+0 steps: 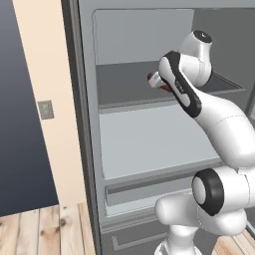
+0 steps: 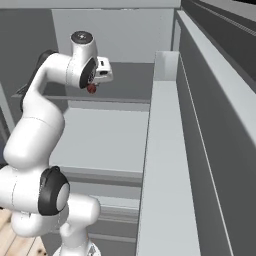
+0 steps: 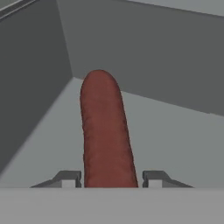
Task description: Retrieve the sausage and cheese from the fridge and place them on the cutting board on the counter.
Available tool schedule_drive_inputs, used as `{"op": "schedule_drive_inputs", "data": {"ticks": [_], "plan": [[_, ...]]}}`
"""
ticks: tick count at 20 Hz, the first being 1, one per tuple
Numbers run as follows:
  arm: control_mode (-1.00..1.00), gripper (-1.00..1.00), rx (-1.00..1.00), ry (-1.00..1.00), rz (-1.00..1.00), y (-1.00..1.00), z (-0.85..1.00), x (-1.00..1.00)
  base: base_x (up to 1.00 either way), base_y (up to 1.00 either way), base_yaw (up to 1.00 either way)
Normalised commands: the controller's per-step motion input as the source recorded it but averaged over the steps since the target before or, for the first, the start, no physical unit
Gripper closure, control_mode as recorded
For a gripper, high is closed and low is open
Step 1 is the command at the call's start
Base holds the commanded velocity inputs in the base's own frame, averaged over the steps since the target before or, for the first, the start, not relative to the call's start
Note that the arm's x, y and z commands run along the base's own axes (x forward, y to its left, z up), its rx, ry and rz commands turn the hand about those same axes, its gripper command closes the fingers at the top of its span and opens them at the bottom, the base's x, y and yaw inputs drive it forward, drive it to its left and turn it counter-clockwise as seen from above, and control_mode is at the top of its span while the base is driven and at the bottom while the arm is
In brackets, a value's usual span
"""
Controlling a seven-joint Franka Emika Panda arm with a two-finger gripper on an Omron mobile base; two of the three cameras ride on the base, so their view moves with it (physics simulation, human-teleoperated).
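Two finger tips: small dark tips (image 3: 70, 178) rise at the bottom of the hand view, one on each side of the sausage (image 3: 105, 131), a small gap to be seen.
Gripper: the gripper (image 3: 109, 179) is around the sausage, at its near end.
Sausage: dark red-brown link with a rounded far end, running straight away from the hand toward the back corner of the compartment; in the left base view a red bit of it shows just beside the hand; in the right base view it hangs as a small red spot under the hand.
Contact with shelf: hard to judge; the sausage seems to lie low over the grey shelf (image 1: 129, 84), but I cannot tell whether it touches.
Arm: reaches from the base up into the upper compartment of the fridge (image 1: 89, 164).
Fridge: open, pale grey inside, a second shelf (image 2: 100, 135) below the hand.
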Motion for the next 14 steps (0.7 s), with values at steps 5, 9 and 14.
{"op": "schedule_drive_inputs", "data": {"ticks": [5,9,14], "plan": [[-1.00,1.00,-0.04,-0.13,0.00,0.00,0.03,-0.77,0.00,0.00,0.00],[-1.00,1.00,-0.01,-0.18,-0.05,-0.09,0.51,-1.00,0.00,0.00,0.00],[-1.00,1.00,0.00,0.07,-0.15,-0.22,0.81,-1.00,0.00,0.00,0.00]]}}
